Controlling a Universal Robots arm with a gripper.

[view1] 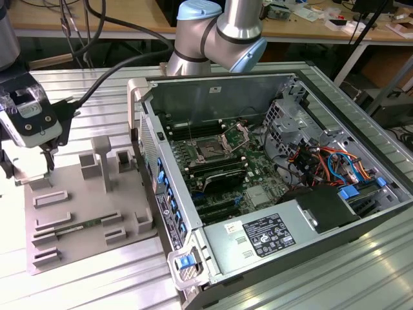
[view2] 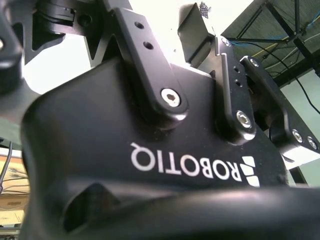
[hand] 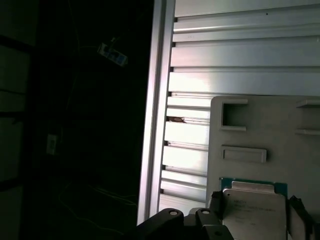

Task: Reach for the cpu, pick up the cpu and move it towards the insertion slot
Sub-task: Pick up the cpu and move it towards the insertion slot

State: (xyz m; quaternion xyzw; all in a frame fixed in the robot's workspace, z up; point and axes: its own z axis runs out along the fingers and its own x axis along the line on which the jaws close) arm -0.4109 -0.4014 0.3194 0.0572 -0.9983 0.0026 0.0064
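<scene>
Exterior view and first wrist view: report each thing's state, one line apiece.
cpu: held between the fingers.
hand: closed on the cpu.
insertion slot: bracket raised, socket empty.
computer case: side open, board exposed.
memory stick: lying flat on the grey fixture plate.

Ribbed aluminium bench under bright glare, wooden desks with dangling black cables along the far side, cluttered shelving at the exterior view's right.
</scene>
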